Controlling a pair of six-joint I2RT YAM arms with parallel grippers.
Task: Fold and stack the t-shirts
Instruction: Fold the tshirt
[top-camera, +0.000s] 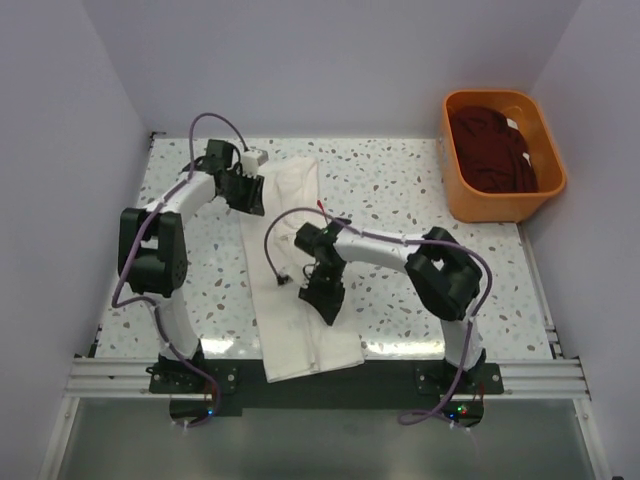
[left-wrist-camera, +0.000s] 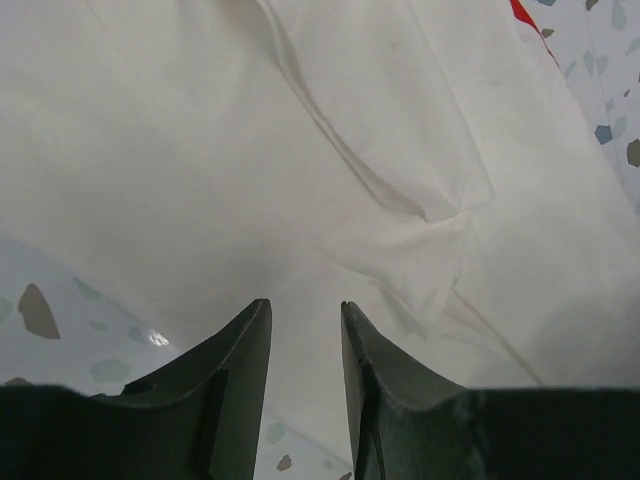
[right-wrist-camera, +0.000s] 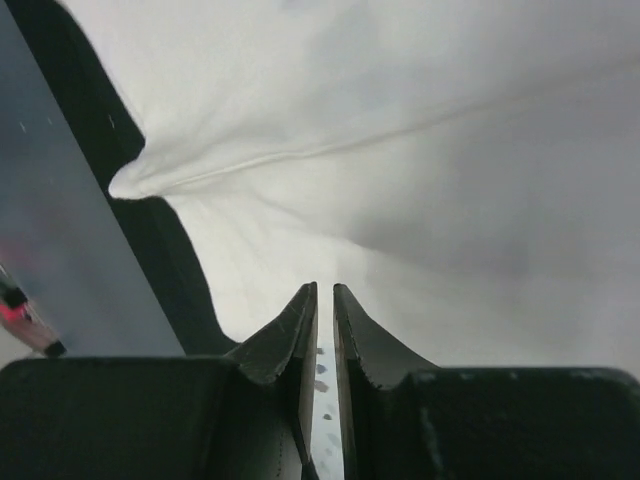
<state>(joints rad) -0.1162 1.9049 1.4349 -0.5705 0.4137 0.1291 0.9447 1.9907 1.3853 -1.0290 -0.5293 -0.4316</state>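
A cream-white t-shirt (top-camera: 298, 300) lies as a long folded strip from the table's far middle to its front edge. A small red patch (left-wrist-camera: 525, 15) shows at its right edge. My left gripper (top-camera: 246, 190) is open over the strip's far left edge, and cloth and table show between the jaws in the left wrist view (left-wrist-camera: 303, 307). My right gripper (top-camera: 326, 297) sits at the strip's right edge. In the right wrist view (right-wrist-camera: 325, 290) its jaws are nearly closed but empty, above the cloth. A dark maroon t-shirt (top-camera: 492, 150) lies in the tub. The bright red t-shirt is out of view.
An orange plastic tub (top-camera: 470, 205) stands at the far right corner. The speckled tabletop (top-camera: 400, 180) is bounded by a black rail (top-camera: 400, 385) at the front and lavender walls on the other sides. The shirt's near end hangs over the rail.
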